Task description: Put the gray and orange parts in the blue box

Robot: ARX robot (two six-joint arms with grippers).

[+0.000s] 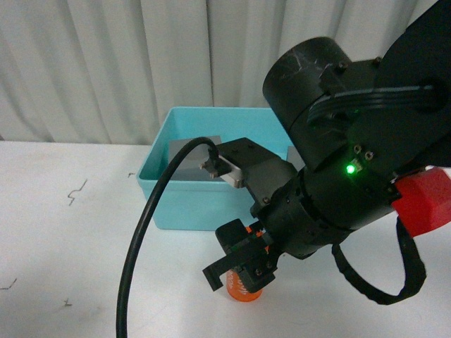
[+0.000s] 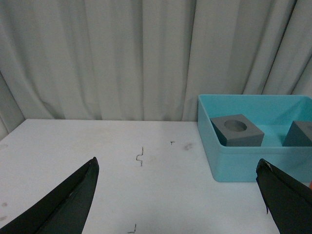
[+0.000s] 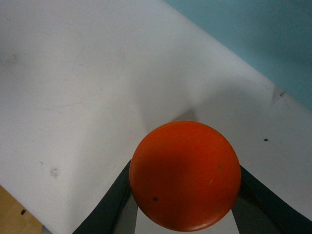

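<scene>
on the white tabletop (image 1: 63, 232) a large light-blue rectangular plastic box (image 1: 184, 201) with a rim lip stands at the far middle, in front of pale pleated curtains (image 1: 106, 63). inside the box, the left wrist view shows two matte gray cubes: the gray cube with a round top recess (image 2: 237, 130) toward the left end, and a second gray cube (image 2: 301, 134) further right, cut off by the picture's edge so its top cannot be read. the two cubes sit apart from each other. the small orange cylinder (image 1: 245, 289) is held by the right gripper a little above the tabletop just near of the box, outside it. the right gripper (image 1: 243, 271) reaches down over this cylinder, its black fingers (image 3: 109, 204) on either side of the round orange top; the fingers are closed on the cylinder's sides. a black cable (image 1: 137, 239) loops from the right arm toward the near edge. the left gripper (image 2: 178, 195) hangs above the bare tabletop left of the box, its two dark fingers (image 2: 63, 202) wide apart and holding nothing. small dark pen-like marks dot the tabletop.
</scene>
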